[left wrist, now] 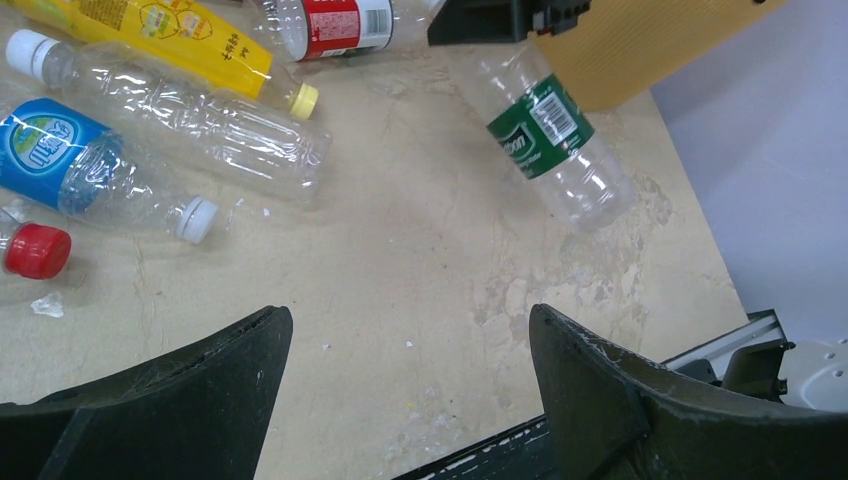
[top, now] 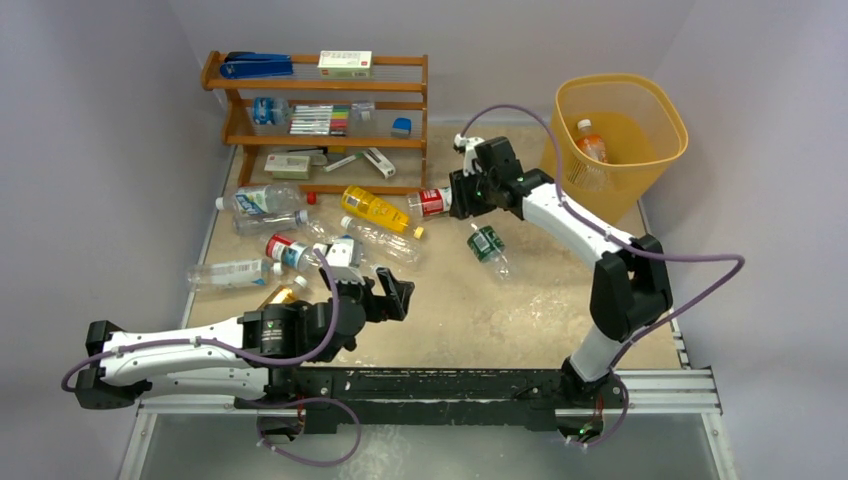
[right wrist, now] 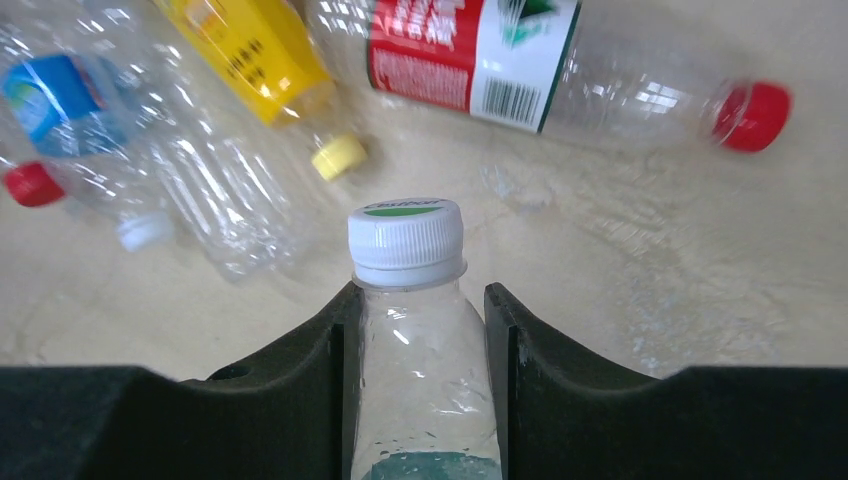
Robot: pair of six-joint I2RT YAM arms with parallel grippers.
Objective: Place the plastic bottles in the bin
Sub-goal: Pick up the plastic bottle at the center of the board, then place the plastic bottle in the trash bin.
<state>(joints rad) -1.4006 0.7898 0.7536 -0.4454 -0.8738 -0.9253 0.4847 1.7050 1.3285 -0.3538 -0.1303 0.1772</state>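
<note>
Black right hand (right wrist: 420, 310), twelve o'clock, pinching green-labelled clear plastic bottle (right wrist: 420, 360) by neck; left hand (left wrist: 410, 320), seven o'clock, wide, empty.

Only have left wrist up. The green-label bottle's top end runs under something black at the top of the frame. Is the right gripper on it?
Observer: Yes. The right gripper is shut on the green-label bottle, clamped on its neck just below the white cap.
Operator: I only get a corner of the bin. Anything in it?
Observer: One white-capped bottle is inside, toward the bin's left side in the top view.
</note>
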